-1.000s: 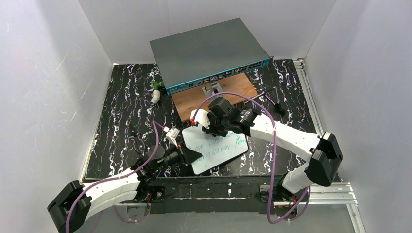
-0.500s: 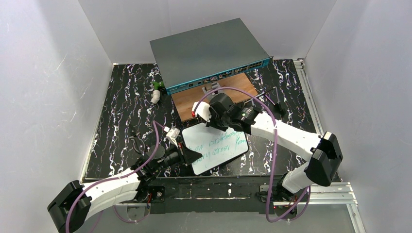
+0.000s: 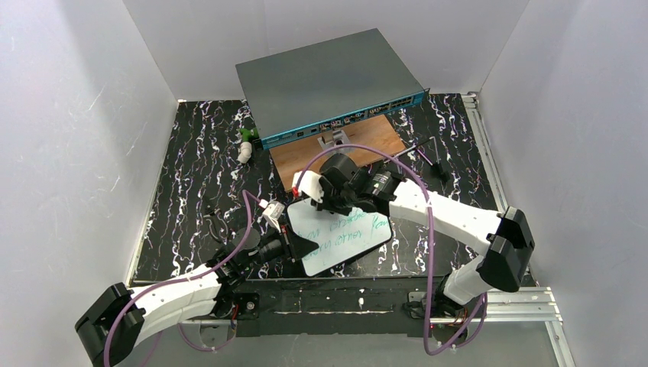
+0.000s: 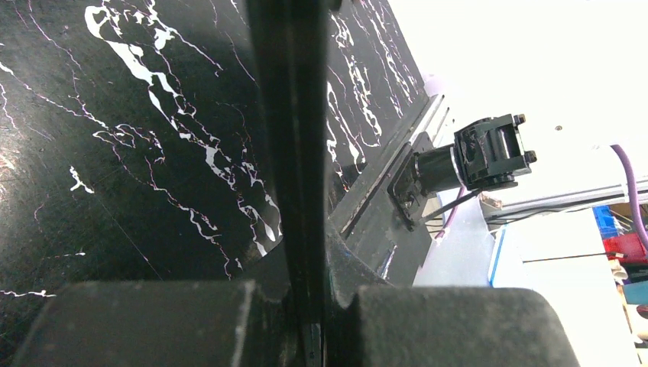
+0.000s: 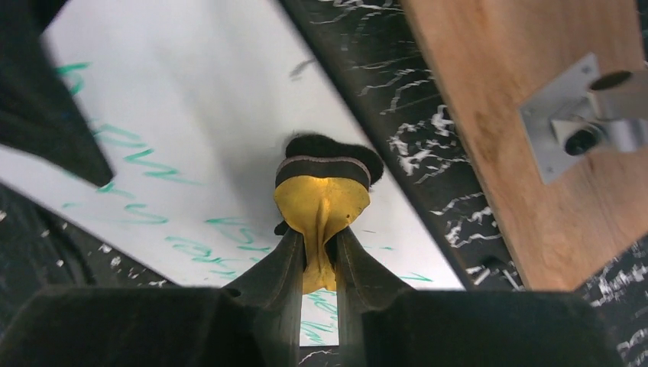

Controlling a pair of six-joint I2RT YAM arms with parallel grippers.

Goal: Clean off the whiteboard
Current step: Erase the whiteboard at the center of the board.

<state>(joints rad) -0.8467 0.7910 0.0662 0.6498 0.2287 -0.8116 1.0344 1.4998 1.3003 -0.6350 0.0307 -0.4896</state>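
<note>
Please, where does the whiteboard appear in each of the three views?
Top external: whiteboard at the centre, slightly below the middle.
Left wrist: whiteboard apparently edge-on, a dark strip up the middle.
Right wrist: whiteboard fills the upper left, green writing on it.
Shared landmark: the black marbled table, in all three.

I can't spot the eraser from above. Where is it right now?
In the right wrist view, the eraser is pinched in the right end effector, its dark pad over the whiteboard near the wooden board.
</note>
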